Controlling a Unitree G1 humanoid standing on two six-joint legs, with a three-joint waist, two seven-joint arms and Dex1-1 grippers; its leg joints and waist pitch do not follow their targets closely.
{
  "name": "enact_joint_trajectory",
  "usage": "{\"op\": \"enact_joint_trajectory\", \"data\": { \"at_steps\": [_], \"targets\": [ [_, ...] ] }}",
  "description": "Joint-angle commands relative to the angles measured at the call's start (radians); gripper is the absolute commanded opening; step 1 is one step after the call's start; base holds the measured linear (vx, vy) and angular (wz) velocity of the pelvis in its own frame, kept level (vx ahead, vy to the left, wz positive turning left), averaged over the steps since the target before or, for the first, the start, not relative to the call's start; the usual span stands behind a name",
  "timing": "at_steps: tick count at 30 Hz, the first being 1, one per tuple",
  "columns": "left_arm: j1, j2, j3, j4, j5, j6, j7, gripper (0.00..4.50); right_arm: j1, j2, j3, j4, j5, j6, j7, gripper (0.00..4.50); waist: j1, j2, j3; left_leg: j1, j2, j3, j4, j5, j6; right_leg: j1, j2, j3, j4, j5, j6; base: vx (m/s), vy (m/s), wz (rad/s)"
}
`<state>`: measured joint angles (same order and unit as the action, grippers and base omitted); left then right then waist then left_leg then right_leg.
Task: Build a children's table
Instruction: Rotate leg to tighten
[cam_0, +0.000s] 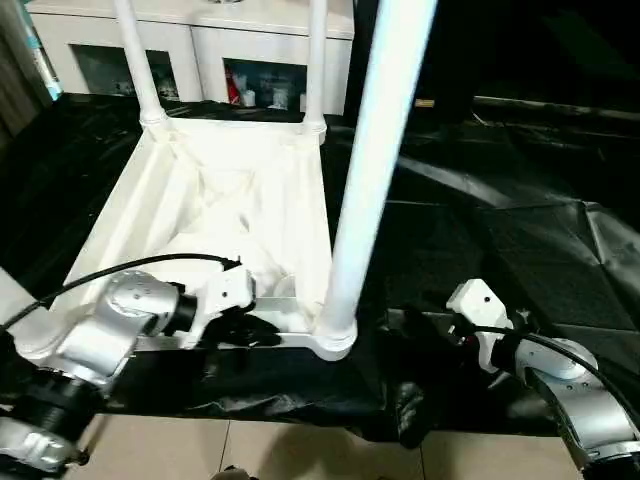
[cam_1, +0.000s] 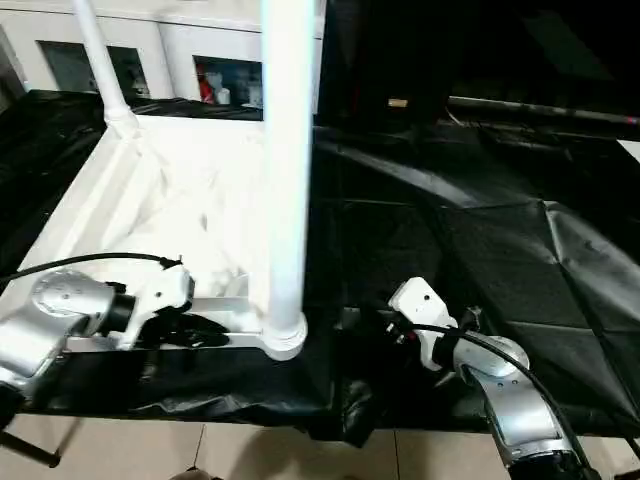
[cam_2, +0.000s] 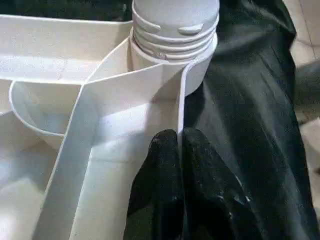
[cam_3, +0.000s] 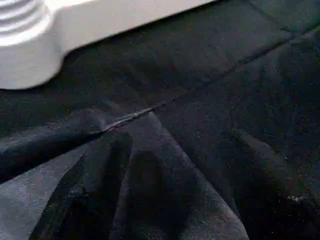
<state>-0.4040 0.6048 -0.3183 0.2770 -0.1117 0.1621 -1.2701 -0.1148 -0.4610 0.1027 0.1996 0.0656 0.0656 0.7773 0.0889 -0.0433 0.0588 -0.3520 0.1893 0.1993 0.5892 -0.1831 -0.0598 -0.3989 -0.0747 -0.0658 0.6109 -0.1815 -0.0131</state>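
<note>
L claw pinches the tabletop rim, near leg just ahead of it, axis upright in the corner socket. R claw: partly open; it's right of that leg, apart, over black sheet.

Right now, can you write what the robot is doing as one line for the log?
tabletop: upside down, four legs upright | left gripper: pinching near rim beside near leg | right gripper: over black sheet
</note>
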Motion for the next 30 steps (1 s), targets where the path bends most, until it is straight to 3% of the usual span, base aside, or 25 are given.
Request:
{"op": "enact_joint_trajectory", "data": {
  "at_steps": [1,3,6,10,14,16,19,24,30],
  "targets": [
    [-0.032,-0.053,-0.005,0.053,0.008,-0.014,0.046,0.10,-0.023,-0.004,-0.027,-0.032,0.065,0.021,0.047,3.12,0.004,-0.004,-0.057,0.010,0.045,-0.026,-0.073,-0.283,0.016,0.038,-0.075,0.052,-0.086,-0.368,-0.158,0.000,0.000,0.00],
    [-0.069,-0.099,-0.016,0.093,0.012,-0.027,0.062,0.10,-0.028,-0.007,-0.029,-0.047,0.119,0.042,0.112,3.12,0.008,0.000,-0.057,0.013,0.045,-0.026,-0.071,-0.290,0.021,0.037,-0.076,0.052,-0.090,-0.381,-0.150,0.000,0.000,0.00],
    [-0.100,-0.119,-0.038,0.125,0.035,-0.038,0.062,0.00,-0.046,-0.003,-0.040,-0.042,0.161,0.076,0.145,3.38,0.011,-0.005,-0.059,0.008,0.043,-0.027,-0.071,-0.269,0.026,0.040,-0.076,0.051,-0.090,-0.380,-0.140,0.000,0.000,0.00],
    [-0.133,-0.151,-0.057,0.156,0.051,-0.041,0.051,0.00,-0.056,-0.005,-0.036,-0.050,0.201,0.098,0.196,3.79,0.018,-0.003,-0.062,0.007,0.047,-0.027,-0.069,-0.238,0.027,0.041,-0.077,0.050,-0.083,-0.323,-0.159,0.000,0.000,0.00],
    [-0.179,-0.182,-0.068,0.210,0.062,-0.044,0.025,0.00,-0.085,-0.023,0.003,-0.032,0.198,0.110,0.256,4.02,0.028,0.007,-0.063,0.009,0.044,-0.024,-0.069,-0.239,0.026,0.042,-0.074,0.049,-0.082,-0.280,-0.180,0.000,0.000,0.00],
    [-0.183,-0.184,-0.070,0.216,0.063,-0.046,0.021,0.00,-0.094,-0.021,0.006,-0.026,0.198,0.111,0.260,4.25,0.028,0.003,-0.064,0.006,0.044,-0.027,-0.069,-0.242,0.019,0.046,-0.078,0.048,-0.082,-0.301,-0.173,0.000,0.000,0.00],
    [-0.196,-0.190,-0.075,0.245,0.072,-0.056,0.014,0.00,-0.127,-0.003,0.020,0.007,0.188,0.108,0.257,4.45,0.030,0.000,-0.063,0.011,0.045,-0.027,-0.068,-0.252,0.015,0.041,-0.079,0.048,-0.087,-0.332,-0.166,0.000,0.000,0.00],
    [-0.205,-0.197,-0.077,0.269,0.078,-0.066,0.008,0.00,-0.182,0.037,0.038,0.090,0.126,0.059,0.201,4.45,0.035,0.006,-0.065,0.012,0.047,-0.028,-0.070,-0.251,0.001,0.041,-0.080,0.047,-0.083,-0.314,-0.178,0.000,0.000,0.00],
    [-0.223,-0.208,-0.072,0.306,0.087,-0.081,0.002,0.00,-0.232,0.058,0.079,0.159,0.087,0.037,0.203,4.45,0.036,0.004,-0.065,0.011,0.047,-0.028,-0.071,-0.252,-0.002,0.043,-0.081,0.048,-0.080,-0.300,-0.184,0.000,0.000,0.00]
  ]
}}
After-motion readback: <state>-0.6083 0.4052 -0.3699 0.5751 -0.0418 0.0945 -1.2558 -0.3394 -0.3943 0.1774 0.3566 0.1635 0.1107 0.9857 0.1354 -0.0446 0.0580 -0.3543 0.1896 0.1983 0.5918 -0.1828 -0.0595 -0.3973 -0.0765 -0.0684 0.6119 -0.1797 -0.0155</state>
